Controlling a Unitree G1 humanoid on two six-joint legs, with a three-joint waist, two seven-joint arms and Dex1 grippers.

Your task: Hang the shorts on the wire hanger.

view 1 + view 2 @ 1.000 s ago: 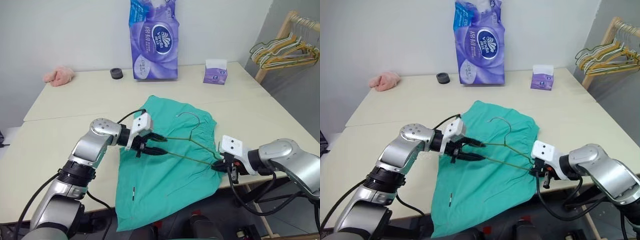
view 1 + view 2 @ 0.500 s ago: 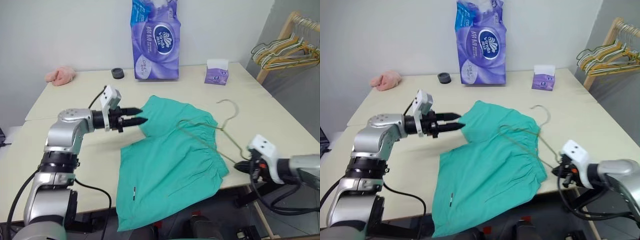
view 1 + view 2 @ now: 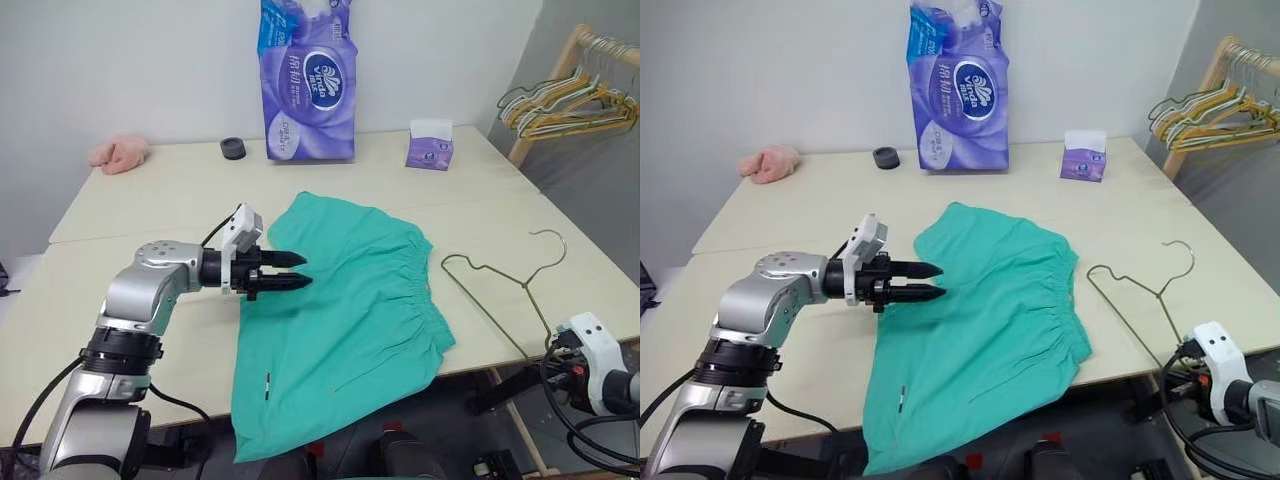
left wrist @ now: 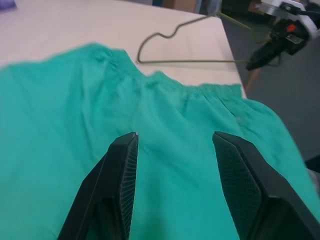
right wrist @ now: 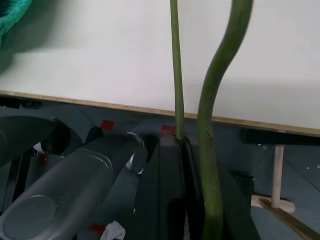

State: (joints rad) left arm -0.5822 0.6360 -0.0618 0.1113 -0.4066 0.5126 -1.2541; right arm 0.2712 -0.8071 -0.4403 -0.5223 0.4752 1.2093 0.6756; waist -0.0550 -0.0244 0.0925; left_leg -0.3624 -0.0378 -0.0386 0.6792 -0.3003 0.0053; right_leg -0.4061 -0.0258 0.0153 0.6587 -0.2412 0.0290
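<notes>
One pair of teal shorts (image 3: 340,310) lies flat on the pale table (image 3: 150,200), gathered waistband toward the right, legs trailing off the near edge, long axis running from the far middle down to that edge. A second ago the wire hanger (image 3: 497,291) lay across the fabric with both grippers on it; now it sits on bare tabletop to the right of the waistband, clear of the cloth, hook pointing to the far right and its long side slanting toward the near right corner. The right gripper (image 5: 187,150) has swung out past the near edge and is clenched on the hanger's wire, which the right wrist view shows pinched between the black fingers. The left gripper (image 3: 295,284) has let go and hovers over the shorts' left edge, fingers parted and holding nothing; its wrist view looks across the cloth to the hanger and the other gripper beyond. Farther back stand a purple tissue pack (image 3: 308,80), a small tissue box (image 3: 430,145), a black cap (image 3: 233,147) and a pink cloth (image 3: 118,152).
</notes>
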